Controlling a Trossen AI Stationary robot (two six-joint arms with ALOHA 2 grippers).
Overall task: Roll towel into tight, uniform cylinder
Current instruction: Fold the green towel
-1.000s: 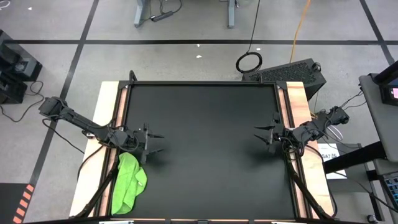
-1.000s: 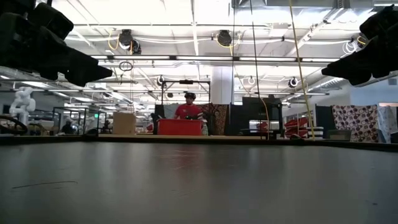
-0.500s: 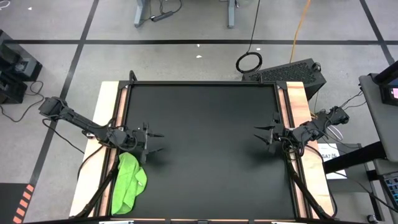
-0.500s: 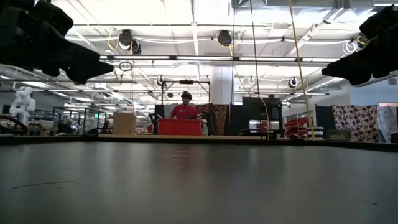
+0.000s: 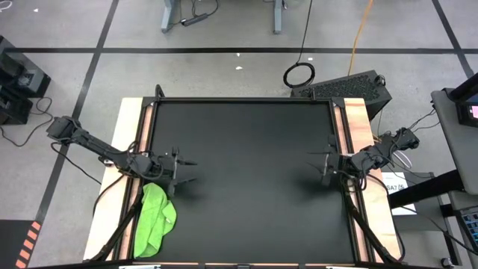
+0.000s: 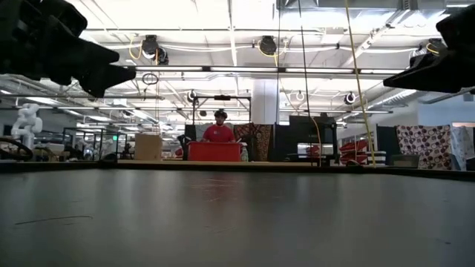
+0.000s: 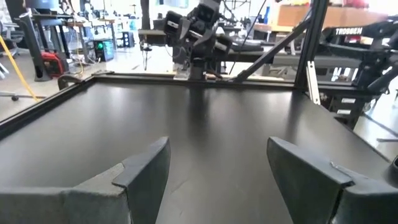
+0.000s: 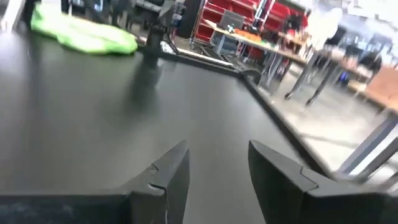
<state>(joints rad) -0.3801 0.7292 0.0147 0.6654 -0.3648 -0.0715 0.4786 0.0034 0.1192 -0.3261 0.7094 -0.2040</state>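
The lime-green towel lies crumpled at the near left corner of the black mat, with its left side over the wooden strip; the right wrist view shows the towel far off. My left gripper hovers open just beyond the towel's far end, pointing level toward the table's right, with nothing between its fingers. My right gripper hovers open at the mat's right side, pointing left, also with nothing between its fingers. The low view shows both grippers above the mat, left and right.
The middle of the black mat lies bare between the two grippers. Wooden strips and cables run along both sides of the table. Beyond the far edge, in the room, a person in red stands behind a red bin.
My right gripper has rolled about the line it points along, staying in place above the mat. The towel has not moved.
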